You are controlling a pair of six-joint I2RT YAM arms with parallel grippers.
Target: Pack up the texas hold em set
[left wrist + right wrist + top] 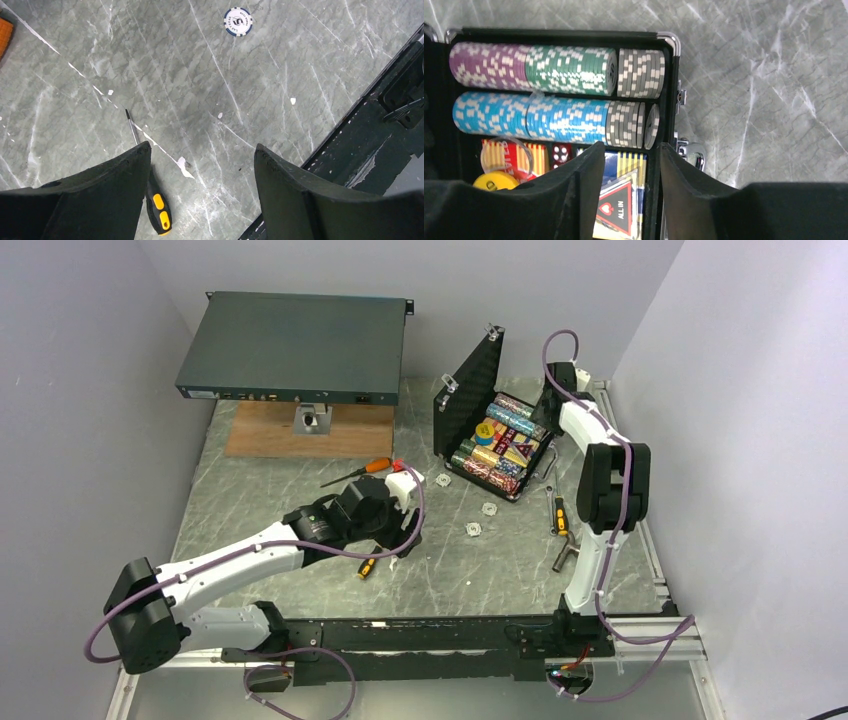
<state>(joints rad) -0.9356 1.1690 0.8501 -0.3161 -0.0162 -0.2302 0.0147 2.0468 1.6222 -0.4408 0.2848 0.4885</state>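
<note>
**A:** Starting with the top view. The case stands open on the table, lid up, chip rows filling it. Three loose chips lie on the table just in front of the case, none of them inside it.

**B:** Anything else about?

**A:** Screwdrivers lie on either side of the case. The rack unit sits well off to the case's left, at the back. Neither belongs to the set. The left gripper hangs low, left of the case, near the loose chips.

**B:** Left wrist view?

**A:** Jaws wide apart, nothing between them. One loose chip lies ahead on bare table. A yellow-handled screwdriver sits by the left finger. The case is out of this view.

**B:** Right wrist view?

**A:** The right gripper is directly over one end of the case. Its jaws are parted and clamp nothing that I can see. In the gap below, the red triangular token lies on the blue-yellow card box, inside the case. Dice and a yellow disc sit beside them. The rows are seated, and the last grey chip of the blue row leans.

**B:** Progress?

**A:** My reading is that most of it is packed: rows, cards and token are in. Left to do: the three loose chips go into the case, then the lid comes down and is latched.
</note>
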